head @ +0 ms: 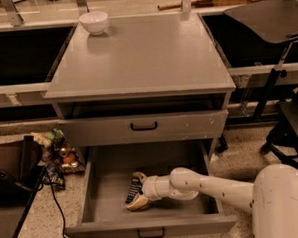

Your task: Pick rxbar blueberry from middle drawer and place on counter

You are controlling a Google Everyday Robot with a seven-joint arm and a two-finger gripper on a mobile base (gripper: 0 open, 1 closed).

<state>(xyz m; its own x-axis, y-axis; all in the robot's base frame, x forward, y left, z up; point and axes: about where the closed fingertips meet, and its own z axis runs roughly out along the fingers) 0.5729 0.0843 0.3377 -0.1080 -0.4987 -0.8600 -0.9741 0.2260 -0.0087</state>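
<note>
Navy rxbar blueberry point(131, 191), lettering unreadable, in middle drawer point(107, 206), pincer point(137, 191) straddling it, whether clamped cannot tell

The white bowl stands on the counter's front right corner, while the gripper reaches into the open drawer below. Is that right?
Not quite. The camera view shows the white bowl on the back left corner of the counter, not the front right. The gripper does reach into the open middle drawer below, at the rxbar blueberry.

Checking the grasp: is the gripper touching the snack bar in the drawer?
Cannot tell. The camera view shows the gripper over the snack bar in the open drawer, hiding any contact or gap.
</note>
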